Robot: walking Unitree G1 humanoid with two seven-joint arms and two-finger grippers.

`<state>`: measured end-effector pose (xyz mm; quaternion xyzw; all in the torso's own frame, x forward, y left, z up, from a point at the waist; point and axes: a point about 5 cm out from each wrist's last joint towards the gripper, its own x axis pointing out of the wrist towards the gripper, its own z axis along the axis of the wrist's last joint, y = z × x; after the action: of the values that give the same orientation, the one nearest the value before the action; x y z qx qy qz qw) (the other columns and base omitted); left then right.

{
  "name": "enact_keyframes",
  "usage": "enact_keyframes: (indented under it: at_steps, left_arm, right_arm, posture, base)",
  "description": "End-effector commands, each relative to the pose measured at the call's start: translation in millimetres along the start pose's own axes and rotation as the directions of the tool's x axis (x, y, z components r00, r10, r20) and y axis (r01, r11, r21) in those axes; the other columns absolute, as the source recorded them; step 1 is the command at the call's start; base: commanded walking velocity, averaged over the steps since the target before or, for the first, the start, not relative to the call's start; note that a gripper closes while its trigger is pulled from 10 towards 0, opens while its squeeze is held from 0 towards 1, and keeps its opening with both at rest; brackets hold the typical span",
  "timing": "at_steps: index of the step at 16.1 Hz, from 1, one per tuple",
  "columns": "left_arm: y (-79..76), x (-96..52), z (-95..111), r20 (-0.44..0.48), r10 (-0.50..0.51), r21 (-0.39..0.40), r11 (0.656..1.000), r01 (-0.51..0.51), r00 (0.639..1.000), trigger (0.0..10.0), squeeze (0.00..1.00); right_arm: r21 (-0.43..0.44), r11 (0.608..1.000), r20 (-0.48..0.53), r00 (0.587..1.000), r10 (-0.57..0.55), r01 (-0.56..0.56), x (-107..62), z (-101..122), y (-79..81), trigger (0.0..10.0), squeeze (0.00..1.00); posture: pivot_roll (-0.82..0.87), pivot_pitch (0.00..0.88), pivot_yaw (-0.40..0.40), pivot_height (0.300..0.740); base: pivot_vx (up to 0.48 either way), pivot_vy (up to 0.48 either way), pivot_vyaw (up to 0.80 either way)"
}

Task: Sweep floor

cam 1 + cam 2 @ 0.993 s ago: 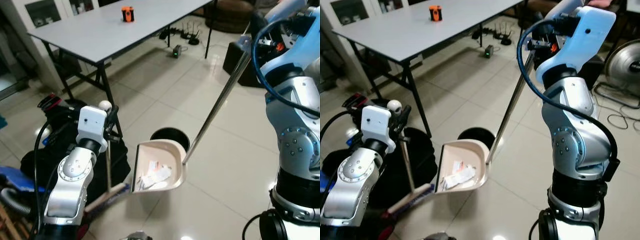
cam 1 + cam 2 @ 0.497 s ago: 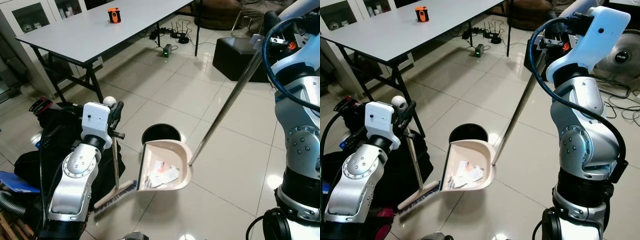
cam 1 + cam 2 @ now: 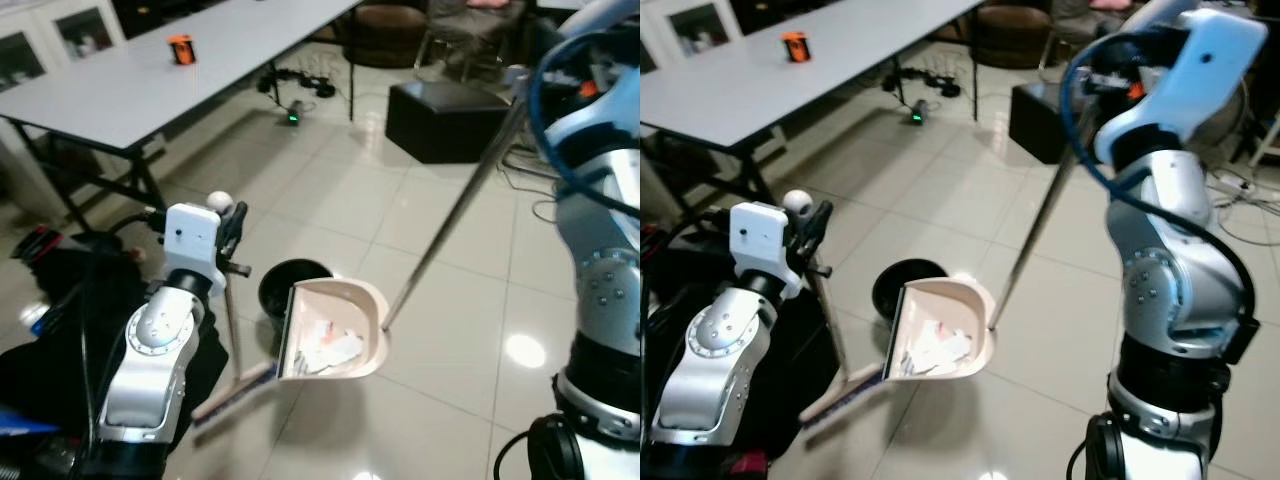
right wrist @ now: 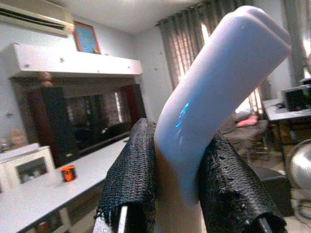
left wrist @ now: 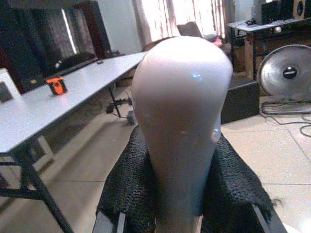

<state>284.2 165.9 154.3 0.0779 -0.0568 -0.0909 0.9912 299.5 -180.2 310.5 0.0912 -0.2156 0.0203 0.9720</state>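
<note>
Two-tool arrangement at the emptying stage of sweeping. The left gripper (image 5: 187, 213) pinches the rounded top of the broom handle (image 5: 181, 121) between its black padded fingers (image 5: 129, 194), so the broom (image 3: 232, 385) hangs nearly upright with its brush head low, just beside the open mouth of the dustpan (image 3: 335, 330). The right gripper (image 4: 177, 194) is pressed tight on the bent grip (image 4: 214, 92) of the dustpan's long metal pole (image 3: 455, 205), which slants down from the raised right arm to the pan; holding it high by the pole probably lets the pan be carried without bending. The pan is held roughly level, its mouth turned toward the left arm, with pale scraps of paper (image 3: 328, 348) gathered inside. It hovers right next to the round black bin (image 3: 287, 290) on the tiled floor (image 3: 450, 340), apparently positioned for tipping the scraps in. A grey table (image 3: 150, 85) bearing a small orange object (image 3: 181, 48) stands well behind. A mark at the hub of the floor fan (image 5: 286, 73) is too small to read; no other writing is legible.
</note>
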Motion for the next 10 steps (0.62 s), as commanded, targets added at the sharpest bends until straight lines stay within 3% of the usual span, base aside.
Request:
enact_keyframes:
  at_steps: [1, 6, 10]
  left_arm:
    - [4.4, 1.1, 11.2, 0.047, 0.009, 0.027, 1.000, -0.010, 0.999, 10.0, 0.00]
    - [4.9, 0.2, 10.9, 0.046, 0.013, 0.024, 1.000, -0.014, 0.999, 10.0, 0.00]
    - [6.0, -0.9, 9.8, 0.041, 0.014, 0.024, 1.000, -0.015, 0.999, 10.0, 0.00]
  right_arm:
    - [0.013, 0.999, 0.036, 0.999, 0.029, -0.030, 3.2, 7.4, 6.5, 10.0, 0.00]
    - [-0.024, 0.999, 0.025, 0.999, 0.037, -0.036, 5.0, 7.0, 7.9, 10.0, 0.00]
    - [-0.006, 1.000, 0.035, 0.999, 0.003, -0.003, 6.2, 7.4, 3.7, 10.0, 0.00]
  posture:
    - [-0.03, 0.026, 0.059, 0.740]
    - [-0.02, 0.023, 0.052, 0.740]
    - [-0.02, 0.022, 0.053, 0.740]
  base:
    - [0.450, 0.000, 0.00]
    - [0.461, 0.000, 0.00]
    - [0.463, 0.000, 0.34]
